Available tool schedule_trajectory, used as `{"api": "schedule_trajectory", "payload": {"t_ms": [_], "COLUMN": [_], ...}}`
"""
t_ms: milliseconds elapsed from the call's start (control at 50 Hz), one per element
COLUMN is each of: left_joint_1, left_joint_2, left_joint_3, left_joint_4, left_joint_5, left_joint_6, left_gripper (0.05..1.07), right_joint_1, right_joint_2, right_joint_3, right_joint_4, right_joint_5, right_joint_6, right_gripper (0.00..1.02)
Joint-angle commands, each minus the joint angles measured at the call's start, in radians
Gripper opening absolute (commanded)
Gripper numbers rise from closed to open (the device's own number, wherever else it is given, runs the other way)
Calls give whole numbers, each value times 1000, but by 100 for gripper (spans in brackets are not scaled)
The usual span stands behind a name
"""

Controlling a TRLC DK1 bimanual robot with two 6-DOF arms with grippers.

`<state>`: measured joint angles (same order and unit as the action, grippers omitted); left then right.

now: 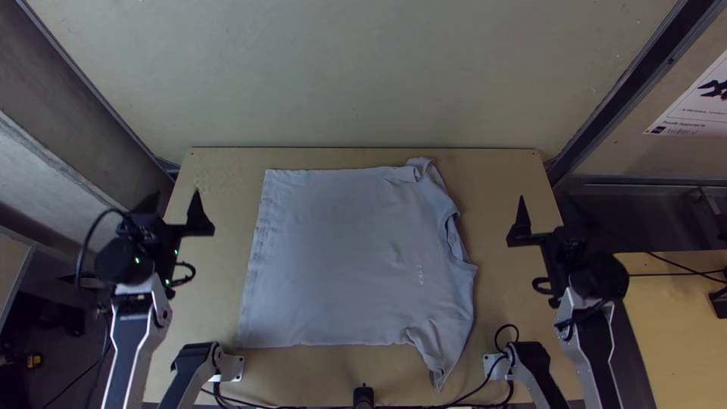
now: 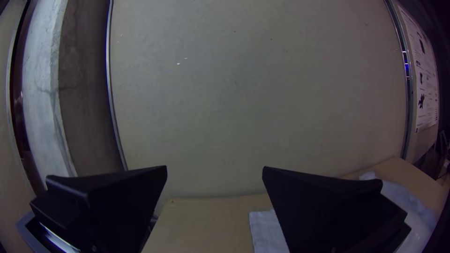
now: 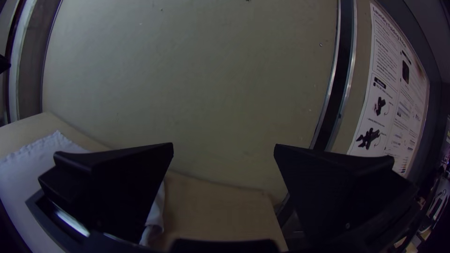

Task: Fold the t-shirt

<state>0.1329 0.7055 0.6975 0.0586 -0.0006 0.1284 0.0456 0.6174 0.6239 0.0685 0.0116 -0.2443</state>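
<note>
Well, my left gripper (image 1: 175, 197) and right gripper (image 1: 546, 203), both wide open, partly hide the t-shirt (image 1: 341, 257) from their wrist cameras. Right of it, I get a cropped, printed poster (image 1: 693, 110).

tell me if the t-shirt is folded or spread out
Spread: the t-shirt lies broad and mostly flat on the table, hem at one side, sleeves rumpled at the other.

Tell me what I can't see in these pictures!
Underside of the t-shirt: top view, covered by its upper side.
Tiny print on it: top view, too small.
Part of it: left wrist view, behind the left hand.
Another part: right wrist view, behind the right hand.
Poster: top view, cut by the edge.
</note>
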Motion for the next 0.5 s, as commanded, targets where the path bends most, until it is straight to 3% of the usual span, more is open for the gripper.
{"api": "schedule_trajectory", "payload": {"t_ms": [0,300,480], "left_joint_1": [4,-30,-41], "left_joint_2": [106,325,473], "left_joint_3": [123,395,557], "left_joint_4": [4,-117,-243], "left_joint_5": [5,4,5], "left_joint_6": [5,-19,-46], "left_gripper": [103,103,103], "right_joint_1": [2,10,28], "right_joint_2": [96,360,501], "right_joint_3": [100,353,511], "right_joint_4": [37,17,-96], "right_joint_5": [8,14,19], "right_joint_6": [-20,-4,22], "right_gripper": [98,99,99]}}
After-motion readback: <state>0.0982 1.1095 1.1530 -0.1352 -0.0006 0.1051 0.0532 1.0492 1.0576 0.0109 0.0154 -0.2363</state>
